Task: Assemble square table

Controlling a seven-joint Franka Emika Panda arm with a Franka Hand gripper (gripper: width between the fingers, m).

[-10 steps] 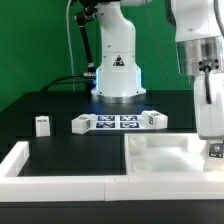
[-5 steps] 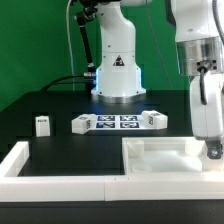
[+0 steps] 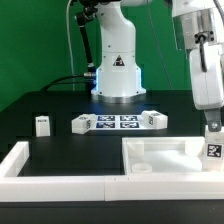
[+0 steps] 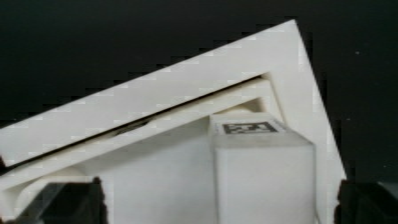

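Table top (image 3: 165,181) cut by the exterior view's right edge — end effector (image 4: 217,198) blurred at fingertips (image 4: 68,200), grip open.

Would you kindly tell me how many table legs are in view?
2: the standing leg alone at the exterior view's left, the leg under the gripper at the square top's corner. Others may be hidden.

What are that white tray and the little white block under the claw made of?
Tray: probably rigid white plastic, matte, judging by its uniform colour and moulded rim. Block: seemingly the same matte plastic, carrying a printed black-and-white tag.
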